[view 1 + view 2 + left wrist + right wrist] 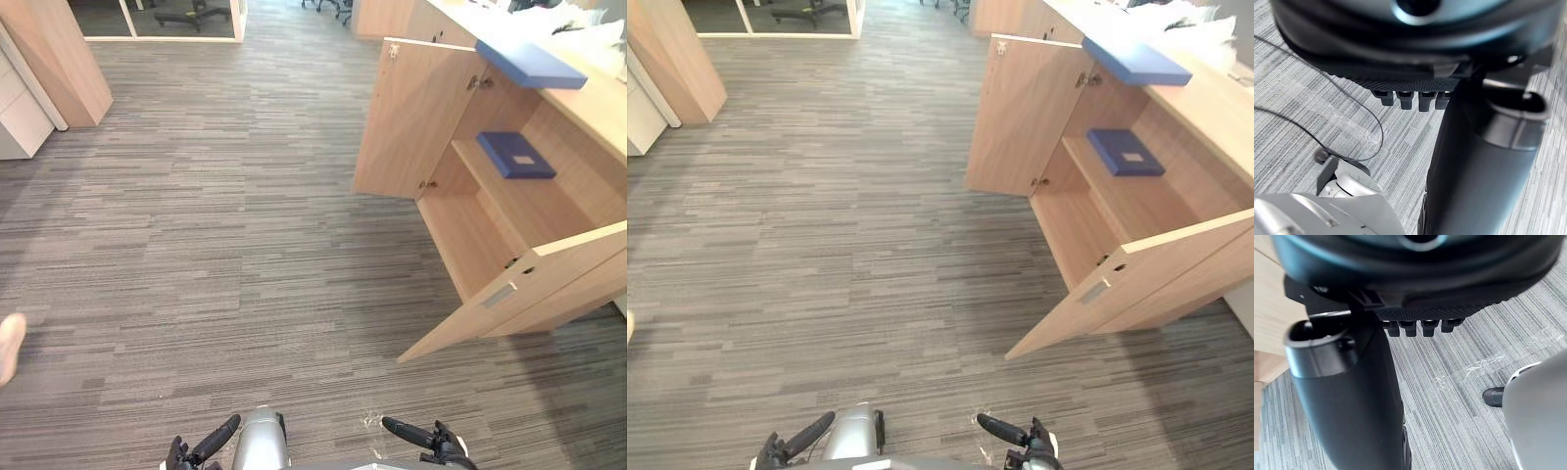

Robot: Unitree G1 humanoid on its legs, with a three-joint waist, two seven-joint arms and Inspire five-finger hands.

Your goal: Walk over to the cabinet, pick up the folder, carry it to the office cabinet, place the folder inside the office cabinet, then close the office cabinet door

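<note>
Folder (516,155) lies on the shelf inside the open cabinet (460,245), upper right; left hand (216,438) and right hand (419,434) hang relaxed and empty at the bottom edge. Closing seems next: step nearer, push the near door (519,294).

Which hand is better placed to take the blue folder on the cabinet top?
Probably the right hand: the folder and open cabinet lie on the robot's right; left hand sits farther.

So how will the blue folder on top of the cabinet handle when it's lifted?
The blue folder juts past the cabinet top without sagging, so it is probably stiff. It looks thick, so perhaps weighty. Its cover looks smooth, so it may slide if pushed.
</note>
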